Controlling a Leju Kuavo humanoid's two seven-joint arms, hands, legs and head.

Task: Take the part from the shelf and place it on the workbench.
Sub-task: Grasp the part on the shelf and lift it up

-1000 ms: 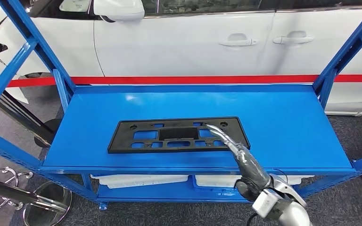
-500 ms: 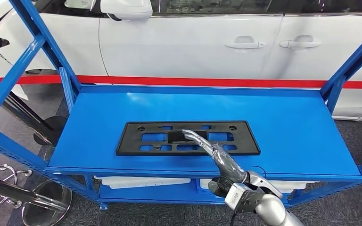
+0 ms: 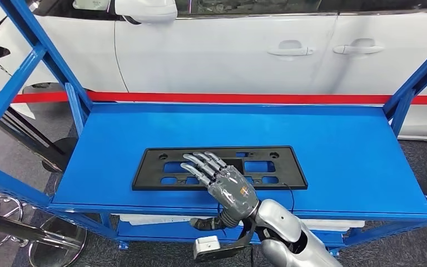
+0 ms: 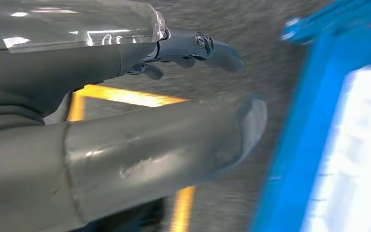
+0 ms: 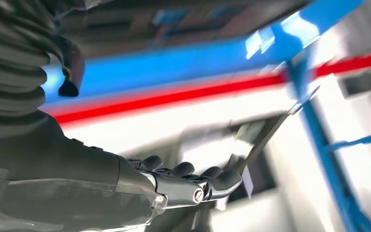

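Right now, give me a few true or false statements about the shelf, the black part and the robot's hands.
1. The black part lies flat on the blue shelf. True.
2. The right hand is above the part with its fingers spread. True.
3. The part has been lifted clear of the shelf. False: it lies on the shelf.
4. A red car stands behind the shelf. False: the car is white.
5. The left hand holds the part. False: it holds nothing.

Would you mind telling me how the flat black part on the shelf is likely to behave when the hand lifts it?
The black part looks thin with many cutouts, so probably light and somewhat flexible. It lies flat on the smooth blue shelf, so it may slide rather than lift. The right hand is over its middle.
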